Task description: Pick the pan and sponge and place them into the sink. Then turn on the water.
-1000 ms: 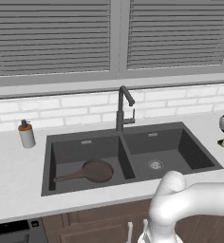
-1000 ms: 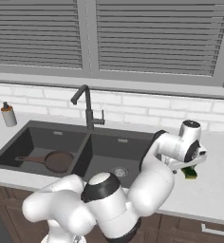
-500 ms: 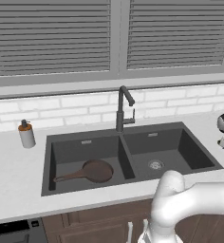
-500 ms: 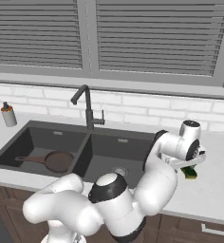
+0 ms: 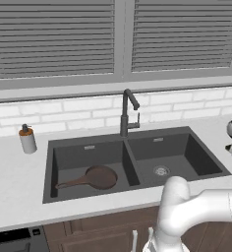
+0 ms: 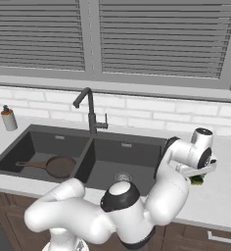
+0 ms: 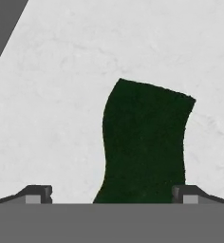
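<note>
- On counter [image 5: 10,197] at far left: soap bottle [image 5: 27,139] standing upright, well apart from everything else, no part of the job.
- Next along, left basin of sink [image 5: 132,170]: pan [image 5: 99,177] lying flat on the bottom, handle pointing left. First item judged done.
- Behind the divider between basins: faucet [image 5: 127,112] with side lever, no stream visible, so water judged still off.
- Right basin: bare but for its silver drain [image 5: 161,171]; no sponge in it yet.
- Further right, on counter beside sink: sponge [image 7: 144,142], dark green face up in hand view, lying between the two fingertips [image 7: 37,193]. Seen from right base view as a small green-and-yellow bit just under the hand.
- Directly above sponge: gripper [image 7: 111,197], jaws spread wide, straddling the sponge, nothing pinched. Contact with counter impossible to tell.
- Step in hand, as judged: closing in on sponge for the grasp.
- Left to do: grip sponge, carry it leftward into sink, then work the faucet lever.
</note>
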